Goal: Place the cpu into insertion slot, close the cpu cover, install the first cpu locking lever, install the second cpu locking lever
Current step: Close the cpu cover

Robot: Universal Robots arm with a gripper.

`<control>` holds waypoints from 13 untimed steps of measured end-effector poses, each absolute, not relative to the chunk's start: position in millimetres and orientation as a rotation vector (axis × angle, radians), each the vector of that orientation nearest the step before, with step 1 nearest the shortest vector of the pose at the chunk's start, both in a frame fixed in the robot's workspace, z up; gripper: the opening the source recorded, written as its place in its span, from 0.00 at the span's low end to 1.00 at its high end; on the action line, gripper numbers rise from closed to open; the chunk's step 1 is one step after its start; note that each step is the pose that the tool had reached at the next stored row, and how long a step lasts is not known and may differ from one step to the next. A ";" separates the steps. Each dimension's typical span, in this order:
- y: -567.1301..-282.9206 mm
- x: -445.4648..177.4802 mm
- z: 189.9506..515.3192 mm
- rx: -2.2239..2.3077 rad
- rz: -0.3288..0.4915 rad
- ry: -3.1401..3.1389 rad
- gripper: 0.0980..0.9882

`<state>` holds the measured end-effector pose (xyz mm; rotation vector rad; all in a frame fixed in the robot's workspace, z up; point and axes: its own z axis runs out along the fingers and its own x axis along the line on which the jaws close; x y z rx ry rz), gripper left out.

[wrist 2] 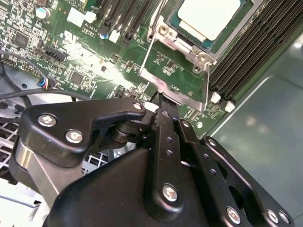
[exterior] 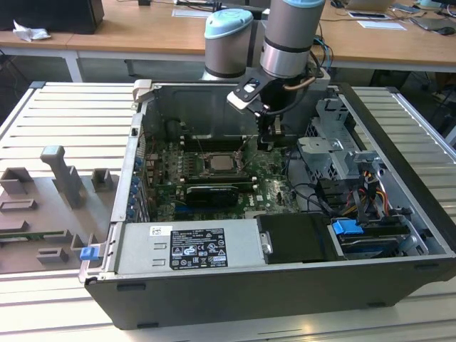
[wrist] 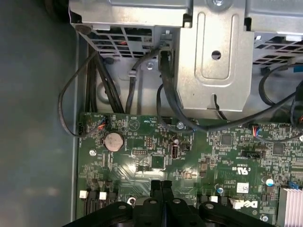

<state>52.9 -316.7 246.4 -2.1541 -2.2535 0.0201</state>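
Black two-finger gripper (wrist 2: pixel 158 101), fingers pressed together, tip apparently touching the free edge of the raised silvery square-framed cpu cover (wrist 2: pixel 152 47), pale beige-silver square cpu (wrist 2: pixel 208 16) seated in the silver-rimmed insertion slot (exterior: pixel 239 165), green circuit board (wrist 2: pixel 85 56) around.

Exterior view high; wrist views (close) share motherboard (wrist: pixel 156 156).

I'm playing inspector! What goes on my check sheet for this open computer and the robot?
Surface: slatted table, open computer case on it.
Job's things: cpu in the slot; cover flipped open.
Clutter: grey blocks on the exterior view's left.
Gripper: gripper shut, tip near the cover's edge.
Cables: black cables beside the metal cage.
Surroundings: wooden desks behind.
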 end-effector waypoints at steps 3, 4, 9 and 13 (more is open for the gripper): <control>-316.7 51.0 246.4 -2.154 0.020 -2.254 0.01; -316.7 49.7 246.4 -2.154 0.020 -2.253 0.01; -316.7 42.5 245.7 -2.154 0.020 -2.253 0.01; -316.7 32.1 242.9 -2.154 0.020 -2.254 0.01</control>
